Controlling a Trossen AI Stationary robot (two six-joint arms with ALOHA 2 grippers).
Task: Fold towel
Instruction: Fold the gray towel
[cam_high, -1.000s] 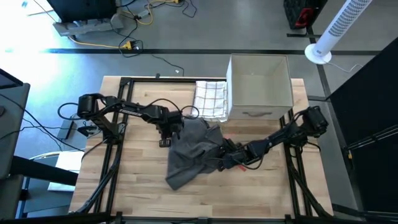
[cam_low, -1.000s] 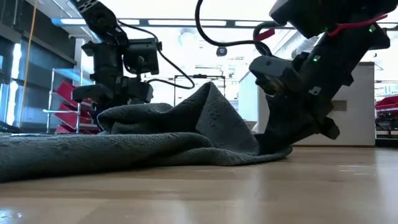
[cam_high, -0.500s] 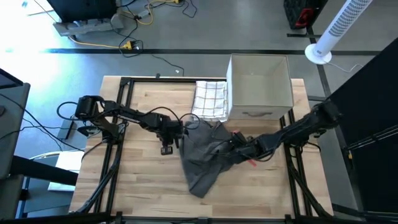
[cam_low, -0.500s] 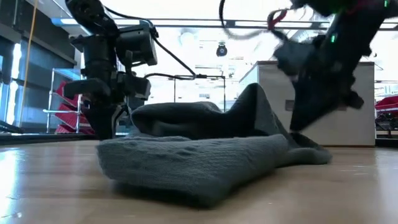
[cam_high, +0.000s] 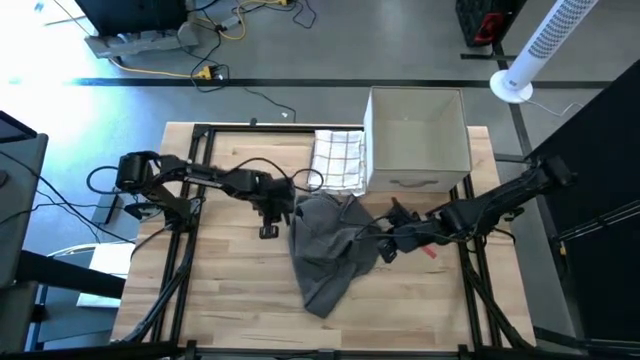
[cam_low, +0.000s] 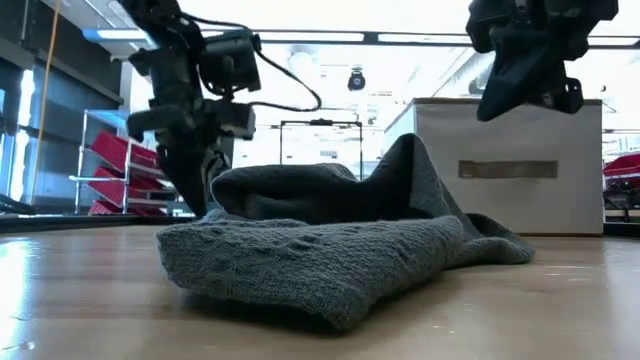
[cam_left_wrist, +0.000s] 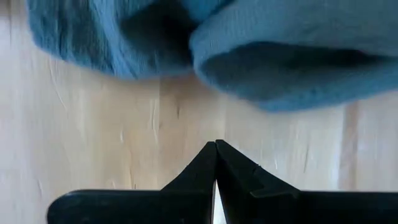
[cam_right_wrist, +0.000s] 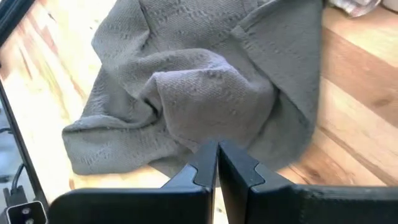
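A grey towel (cam_high: 325, 250) lies crumpled in a heap on the middle of the wooden table; it also shows in the low view (cam_low: 330, 240). My left gripper (cam_high: 269, 225) stands shut just off the towel's left edge, its tips low over bare wood (cam_left_wrist: 216, 144), with the towel (cam_left_wrist: 280, 56) a little beyond them. My right gripper (cam_high: 385, 248) is shut with nothing between its fingers (cam_right_wrist: 217, 144). It hangs in the air above the towel's right side (cam_low: 500, 105), and the towel (cam_right_wrist: 205, 93) lies below and ahead of it.
A white box (cam_high: 418, 140) stands at the far right of the table. A folded checked cloth (cam_high: 338, 160) lies beside it, just beyond the towel. A small red thing (cam_high: 428, 251) lies by the right arm. Bare wood shows at the near left (cam_high: 230, 300).
My right gripper has gone toward the table's right edge, and the towel slid along the table that way. The gripper then rose clear of the towel, which stayed put. My left gripper stayed about where it was.
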